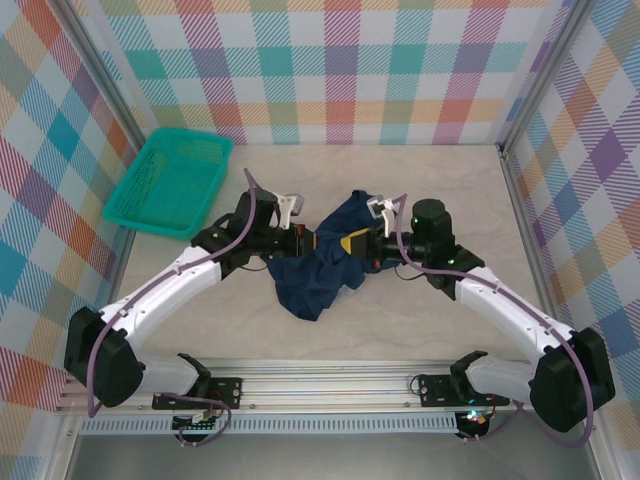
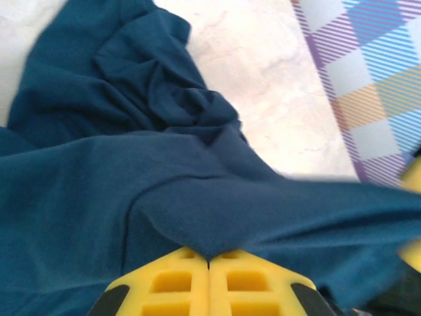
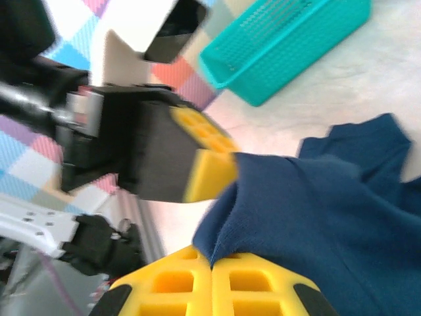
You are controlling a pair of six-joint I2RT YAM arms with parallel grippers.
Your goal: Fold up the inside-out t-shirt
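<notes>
The inside-out t-shirt (image 1: 318, 262) is seen in the middle of the top view, bunched in a dark heap on the table (image 1: 420, 330) between the two arms. The left gripper (image 2: 209, 262) is closed on a fold of the navy cloth, and the right gripper (image 3: 212, 262) is closed on another fold. The two grips are very near each other.

Several things can go wrong from here. Only a thin edge of cloth is pinched in each pair of yellow pads, so it may slip out if the arms are pulled apart quickly. Which part of the shirt is held cannot be told, so a wrong edge may be spread. With the grippers so close, the fingers may also be knocked together.

The teal basket (image 1: 170, 183) is placed at the upper left, well apart from the shirt, and nothing is blocked by it.
</notes>
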